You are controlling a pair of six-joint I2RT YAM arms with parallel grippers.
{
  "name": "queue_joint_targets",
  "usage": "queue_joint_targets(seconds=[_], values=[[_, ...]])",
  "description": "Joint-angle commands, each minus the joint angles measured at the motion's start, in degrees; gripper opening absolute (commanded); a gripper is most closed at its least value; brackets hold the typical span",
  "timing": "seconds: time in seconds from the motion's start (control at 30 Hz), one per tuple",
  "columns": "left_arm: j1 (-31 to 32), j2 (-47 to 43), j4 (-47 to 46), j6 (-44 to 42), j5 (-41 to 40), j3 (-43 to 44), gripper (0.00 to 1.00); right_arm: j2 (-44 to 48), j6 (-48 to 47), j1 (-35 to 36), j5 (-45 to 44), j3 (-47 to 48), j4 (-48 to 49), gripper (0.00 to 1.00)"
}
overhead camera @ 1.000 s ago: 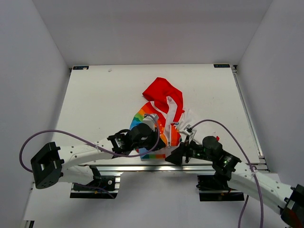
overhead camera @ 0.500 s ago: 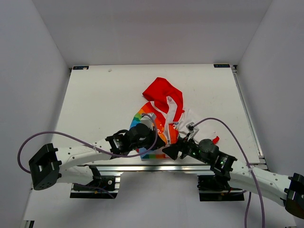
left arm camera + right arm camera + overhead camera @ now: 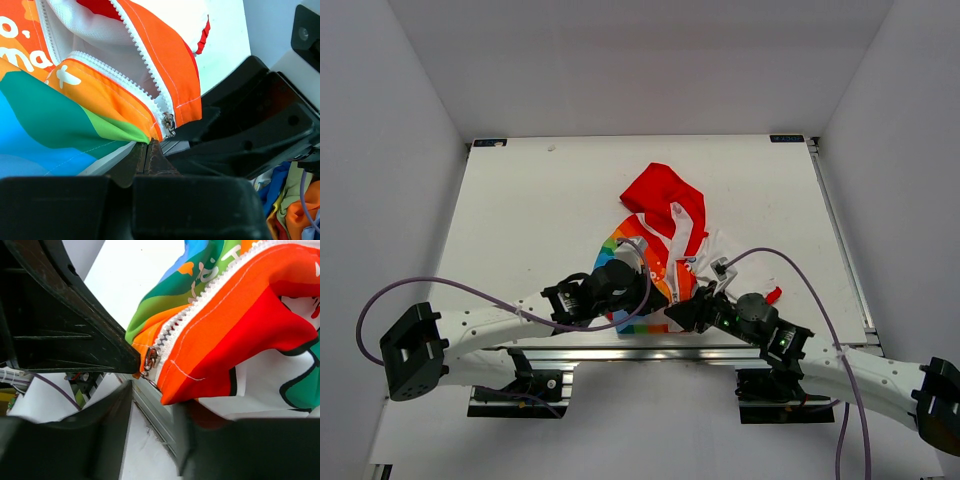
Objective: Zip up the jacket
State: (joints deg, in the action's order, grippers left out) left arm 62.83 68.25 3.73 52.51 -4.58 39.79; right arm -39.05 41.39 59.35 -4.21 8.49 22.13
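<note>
The jacket lies mid-table, red hood away from me, rainbow front toward me, its white zipper undone. My left gripper is shut on the jacket's bottom hem just below the metal slider; in the top view the left gripper sits at the near hem. My right gripper stands open right under the slider, with its fingers either side of the orange hem corner and a gap between them. From above, the right gripper meets the left one.
An aluminium rail runs along the table's near edge, right beneath both grippers. Purple cables loop off each arm. A small red piece of cloth shows beside the right arm. White walls enclose the table.
My right gripper has moved left to the jacket's bottom hem and its jaws have narrowed a good deal. The left gripper stays shut on the hem, hardly moved.
</note>
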Motion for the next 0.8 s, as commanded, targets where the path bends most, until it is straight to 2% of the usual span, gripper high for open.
queue_joint_targets(seconds=[0.0, 0.33, 0.67, 0.77], values=[[-0.2, -0.6, -2.1, 0.3, -0.5, -0.1, 0.0, 1.1, -0.5, 0.3, -1.0, 2.0, 3.7, 0.39], [-0.2, -0.6, -2.0, -0.2, -0.3, 0.3, 0.0, 2.1, -1.4, 0.5, -3.1, 2.2, 2.7, 0.39], [-0.1, 0.0, -1.7, -0.2, -1.0, 0.0, 0.0, 3.4, 1.9, 0.5, -0.6, 3.8, -0.9, 0.0], [-0.2, 0.3, -1.5, -0.7, -0.4, 0.1, 0.0, 3.3, 4.6, 0.5, -0.6, 4.7, -3.7, 0.0]])
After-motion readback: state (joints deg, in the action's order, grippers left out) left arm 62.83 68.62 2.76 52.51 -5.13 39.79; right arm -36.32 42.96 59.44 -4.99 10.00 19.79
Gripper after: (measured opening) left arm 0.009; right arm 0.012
